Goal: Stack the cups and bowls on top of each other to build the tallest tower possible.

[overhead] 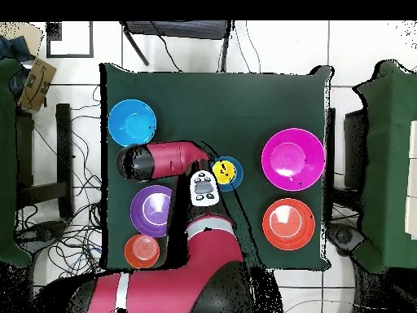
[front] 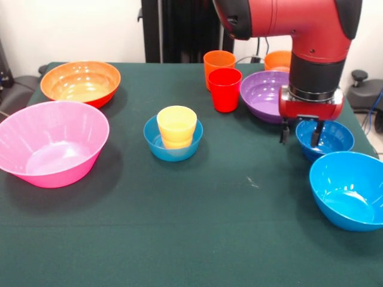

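My gripper (front: 302,135) hangs open over a small blue bowl (front: 328,140) at the right. One finger is outside its left rim and one is inside. A yellow cup (front: 176,126) stands in a second small blue bowl (front: 173,149) at mid-table; the pair also shows in the overhead view (overhead: 226,172). A red cup (front: 225,89) and an orange cup (front: 218,62) stand side by side next to the purple bowl (front: 263,95). A small orange bowl (front: 277,59) sits behind it. The bright blue bowl (front: 350,190) is at the near right. In the overhead view the arm hides the gripper.
The large pink bowl (front: 51,143) and the large orange bowl (front: 81,82) stand apart at the left. In the overhead view they lie at the right, pink (overhead: 293,156) and orange (overhead: 288,222). The dark green table (front: 197,239) shows bare cloth at the front.
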Motion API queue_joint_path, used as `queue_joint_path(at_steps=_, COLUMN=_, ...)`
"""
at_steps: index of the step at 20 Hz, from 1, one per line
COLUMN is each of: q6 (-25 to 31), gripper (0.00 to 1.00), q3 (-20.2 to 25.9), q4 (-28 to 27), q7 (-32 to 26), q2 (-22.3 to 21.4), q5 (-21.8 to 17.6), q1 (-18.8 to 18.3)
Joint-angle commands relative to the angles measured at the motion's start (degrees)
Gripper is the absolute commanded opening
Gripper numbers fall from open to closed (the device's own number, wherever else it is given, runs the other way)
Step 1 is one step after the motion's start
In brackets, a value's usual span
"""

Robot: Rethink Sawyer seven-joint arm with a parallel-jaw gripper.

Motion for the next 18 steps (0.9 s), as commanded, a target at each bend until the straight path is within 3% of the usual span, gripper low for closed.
queue_joint_path(at_steps=1, q6=1.22, gripper=1.0, q3=9.19, q4=0.97, q7=-7.37, q2=2.02, q5=-3.76, q1=-1.97)
queue_joint_path(at_steps=6, q6=2.06, gripper=1.0, q3=8.45, q4=0.88, q7=-7.01, q2=2.65, q5=-5.01, q1=-0.87)
queue_joint_path(at_steps=18, q6=-2.48, gripper=1.0, q3=3.47, q4=0.78, q7=-3.08, q2=3.1, q5=-11.17, q1=2.09)
